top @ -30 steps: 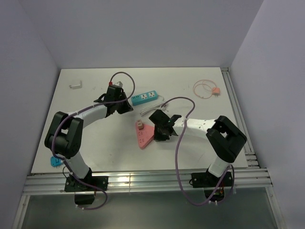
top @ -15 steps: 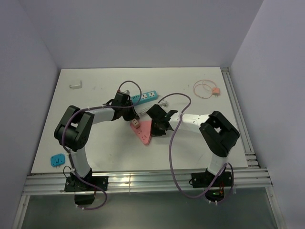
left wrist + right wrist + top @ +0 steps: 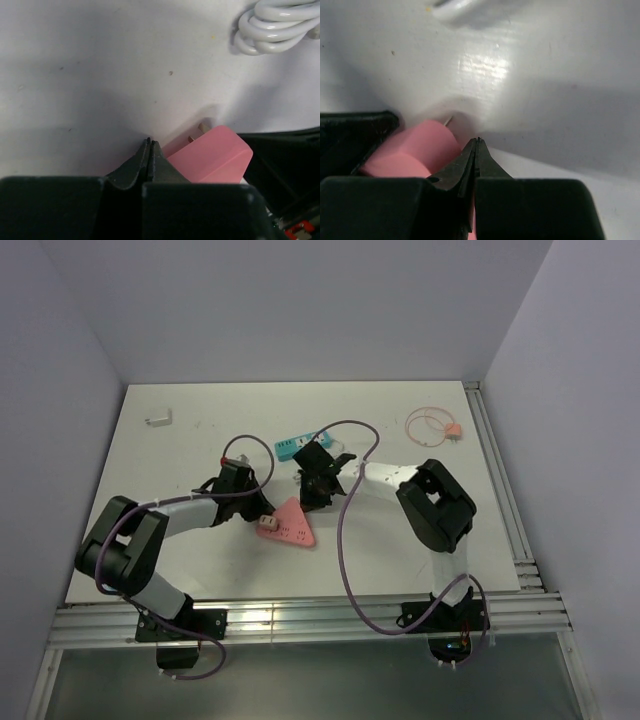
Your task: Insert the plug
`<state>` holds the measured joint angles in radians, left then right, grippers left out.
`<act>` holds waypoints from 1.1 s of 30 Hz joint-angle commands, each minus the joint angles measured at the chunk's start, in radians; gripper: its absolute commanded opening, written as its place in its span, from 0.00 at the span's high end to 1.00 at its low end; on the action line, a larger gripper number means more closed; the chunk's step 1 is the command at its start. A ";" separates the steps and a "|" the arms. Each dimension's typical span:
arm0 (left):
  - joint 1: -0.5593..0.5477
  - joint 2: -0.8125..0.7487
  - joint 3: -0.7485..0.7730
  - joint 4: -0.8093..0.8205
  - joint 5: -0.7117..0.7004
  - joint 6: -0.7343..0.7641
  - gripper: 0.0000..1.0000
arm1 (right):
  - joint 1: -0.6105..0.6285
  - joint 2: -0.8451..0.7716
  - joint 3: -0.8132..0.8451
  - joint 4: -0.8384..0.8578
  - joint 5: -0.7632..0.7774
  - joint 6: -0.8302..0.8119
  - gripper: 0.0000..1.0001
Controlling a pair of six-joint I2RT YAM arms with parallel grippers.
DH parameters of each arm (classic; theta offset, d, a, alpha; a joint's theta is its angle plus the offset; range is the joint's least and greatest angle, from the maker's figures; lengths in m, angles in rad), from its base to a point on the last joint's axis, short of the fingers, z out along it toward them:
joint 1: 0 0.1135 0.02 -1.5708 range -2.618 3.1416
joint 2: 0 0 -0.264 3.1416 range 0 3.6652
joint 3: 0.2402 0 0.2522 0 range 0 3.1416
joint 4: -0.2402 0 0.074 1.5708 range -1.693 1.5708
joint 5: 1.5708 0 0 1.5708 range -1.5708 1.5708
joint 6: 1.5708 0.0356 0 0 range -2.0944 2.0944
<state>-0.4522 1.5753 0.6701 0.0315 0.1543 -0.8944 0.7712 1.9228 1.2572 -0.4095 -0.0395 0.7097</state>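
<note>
Two closed grippers (image 3: 149, 150) (image 3: 477, 147), one pink socket block (image 3: 293, 529), one plug (image 3: 266, 523)

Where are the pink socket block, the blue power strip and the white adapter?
pink socket block (image 3: 293, 527), top view, top face
blue power strip (image 3: 290, 447), top view, left end
white adapter (image 3: 157, 419), top view, body middle

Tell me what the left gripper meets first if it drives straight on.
Likely only bare table: the shut left gripper points beside the pink adapter, and the white cable coil sits off to the right. Depth is unclear.
</note>
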 commanded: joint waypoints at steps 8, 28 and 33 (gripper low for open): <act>0.001 -0.328 0.015 -0.345 -0.325 -0.129 0.56 | -0.094 -0.129 0.003 -0.002 -0.017 -0.082 0.97; 0.608 -0.281 0.415 -1.226 -0.601 -0.307 0.00 | -0.112 -0.539 -0.272 0.100 -0.257 -0.101 0.48; 0.786 -0.345 0.240 -1.093 -0.539 -0.299 0.02 | -0.110 -0.596 -0.347 0.152 -0.315 -0.095 0.49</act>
<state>0.2707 1.2839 0.9680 -1.0698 -0.4294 -1.1755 0.6567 1.3880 0.9394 -0.3283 -0.2932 0.6292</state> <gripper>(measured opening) 0.982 0.509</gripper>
